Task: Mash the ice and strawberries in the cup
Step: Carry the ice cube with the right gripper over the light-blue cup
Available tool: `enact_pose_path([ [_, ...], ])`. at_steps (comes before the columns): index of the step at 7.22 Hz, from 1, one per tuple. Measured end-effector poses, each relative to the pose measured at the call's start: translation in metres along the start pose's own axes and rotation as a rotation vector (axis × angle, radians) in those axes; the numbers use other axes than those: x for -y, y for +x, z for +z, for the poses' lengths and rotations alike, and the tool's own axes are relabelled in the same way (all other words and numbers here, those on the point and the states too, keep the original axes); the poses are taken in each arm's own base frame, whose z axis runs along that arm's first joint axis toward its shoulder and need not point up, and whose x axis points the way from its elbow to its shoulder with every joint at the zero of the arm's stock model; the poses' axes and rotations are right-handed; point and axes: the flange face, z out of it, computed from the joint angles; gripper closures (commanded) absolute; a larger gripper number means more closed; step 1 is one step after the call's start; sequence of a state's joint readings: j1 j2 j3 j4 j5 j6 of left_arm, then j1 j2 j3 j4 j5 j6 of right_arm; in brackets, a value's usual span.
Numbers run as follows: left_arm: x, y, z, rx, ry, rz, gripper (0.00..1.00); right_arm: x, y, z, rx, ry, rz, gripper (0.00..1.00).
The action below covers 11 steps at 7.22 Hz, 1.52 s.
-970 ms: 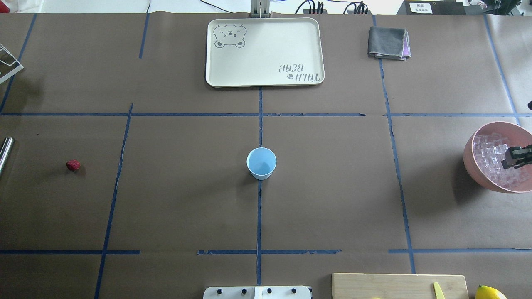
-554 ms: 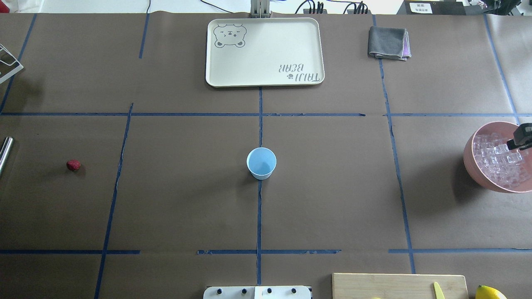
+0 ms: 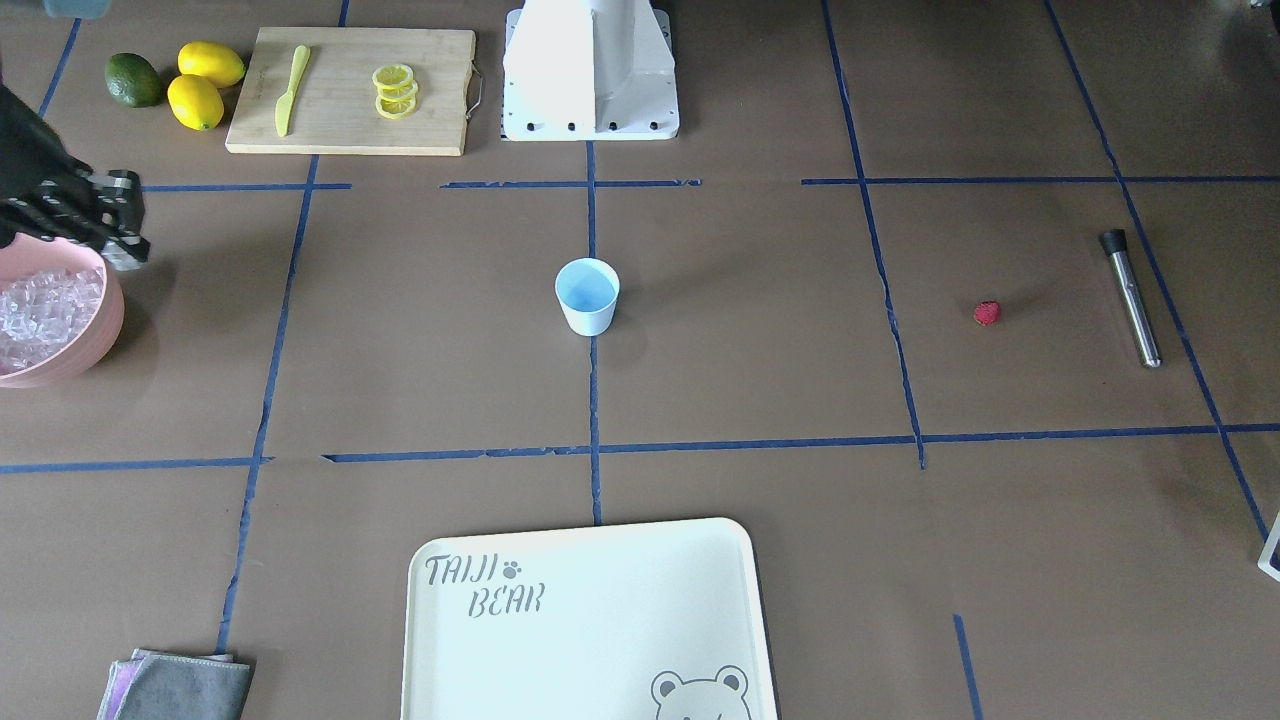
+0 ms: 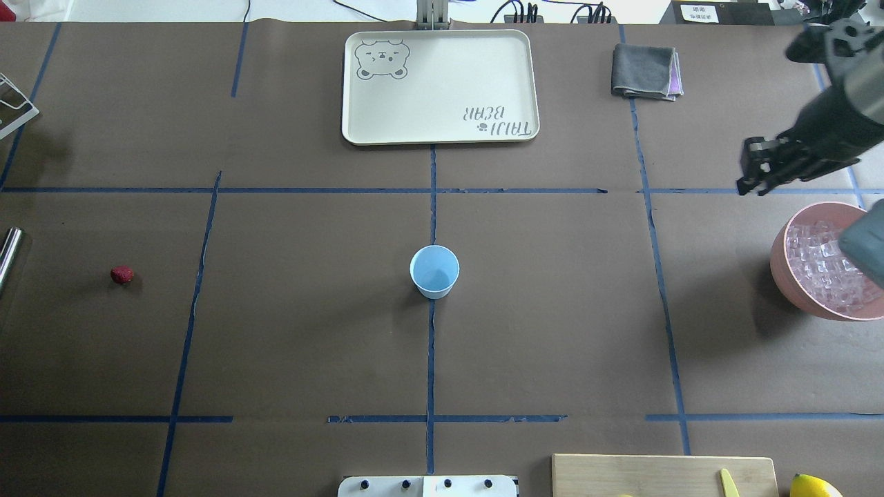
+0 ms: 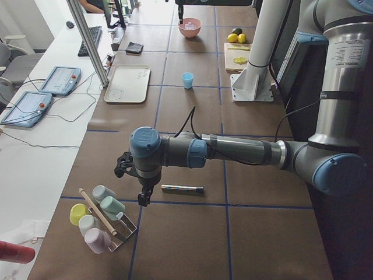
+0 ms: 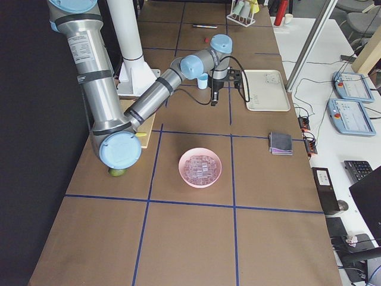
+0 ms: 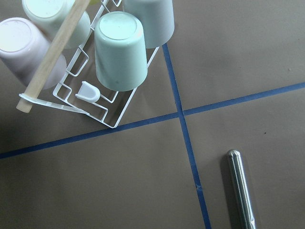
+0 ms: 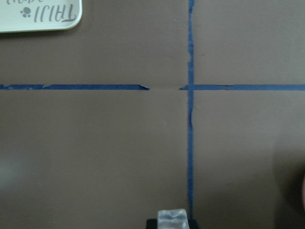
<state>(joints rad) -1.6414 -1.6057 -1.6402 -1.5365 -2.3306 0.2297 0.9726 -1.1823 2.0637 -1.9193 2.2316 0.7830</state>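
— What's on the far left?
— Left gripper (image 5: 143,199) hangs by the cup rack (image 5: 99,219) near the table's end; whether its claw is apart or together, I cannot tell; strawberry (image 4: 121,275) lies well apart from the cup (image 4: 434,270).
— Middle?
— Cup upright on the centre tape line (image 4: 431,359); nothing touching it.
— Right?
— Right gripper (image 4: 751,176) clamped on an ice cube (image 8: 172,220), raised near the pink bowl (image 4: 784,276); ice (image 4: 822,266) heaped inside; the overhead view's edge crops the bowl.

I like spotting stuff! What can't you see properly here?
Clear ice cube in the right fingers: cut by right wrist view's bottom edge.
Round pink bowl: cut by overhead view's right edge, arm covers part.
Left fingers: small in left side view; open or shut unclear.
Small red strawberry: too small for detail.
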Motion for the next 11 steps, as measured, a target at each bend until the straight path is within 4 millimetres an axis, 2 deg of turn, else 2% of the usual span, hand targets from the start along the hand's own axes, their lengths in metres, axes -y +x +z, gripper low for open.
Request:
enact_pose_path([
  [1,0.0,0.003,-0.003,0.001,0.005,0.003,0.0,-0.002,-0.058,0.014,-0.011,-0.001,0.016,1.0],
  [4,0.0,0.007,-0.007,0.002,0.013,0.005,0.0,-0.01,-0.207,0.05,-0.021,0.017,0.073,1.0],
  [6,-0.003,0.006,-0.005,0.002,0.01,0.002,0.0,-0.008,-0.297,0.089,-0.024,0.047,0.116,0.99],
  [7,-0.005,0.005,-0.004,0.001,0.007,-0.001,0.0,-0.01,-0.329,0.11,-0.042,0.053,0.12,0.99],
  [8,-0.007,0.005,-0.003,0.0,0.006,-0.002,0.0,-0.015,-0.343,0.123,-0.055,0.05,0.119,0.99],
  [9,-0.007,0.005,-0.003,0.0,0.005,-0.003,0.0,-0.021,-0.347,0.134,-0.066,0.041,0.12,0.99],
  [11,-0.008,0.005,-0.003,0.0,0.005,-0.002,0.0,-0.026,-0.344,0.144,-0.084,0.028,0.125,0.99],
])
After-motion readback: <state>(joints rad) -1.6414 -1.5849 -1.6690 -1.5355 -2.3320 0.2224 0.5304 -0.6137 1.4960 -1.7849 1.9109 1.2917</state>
